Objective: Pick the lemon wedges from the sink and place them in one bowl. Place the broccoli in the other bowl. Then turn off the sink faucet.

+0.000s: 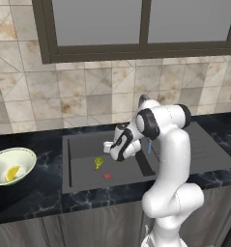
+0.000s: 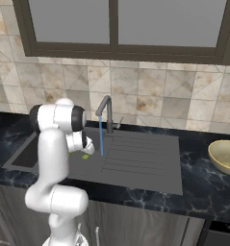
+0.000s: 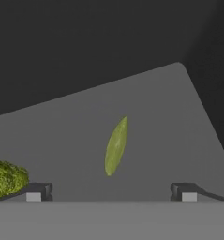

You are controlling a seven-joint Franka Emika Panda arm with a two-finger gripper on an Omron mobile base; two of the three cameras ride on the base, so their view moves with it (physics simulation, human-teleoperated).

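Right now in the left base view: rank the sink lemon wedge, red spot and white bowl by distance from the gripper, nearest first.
1. Lemon wedge, on the sink floor under the gripper.
2. Red spot, on the floor nearer the front wall.
3. White bowl, far left on the counter, holding another wedge.

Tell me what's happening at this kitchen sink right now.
A white robot arm reaches into the dark grey sink, its open gripper over a smooth yellow-green lemon wedge beside the knobbly green broccoli. Another yellow wedge already sits in the cream-white bowl. The gooseneck faucet is running.
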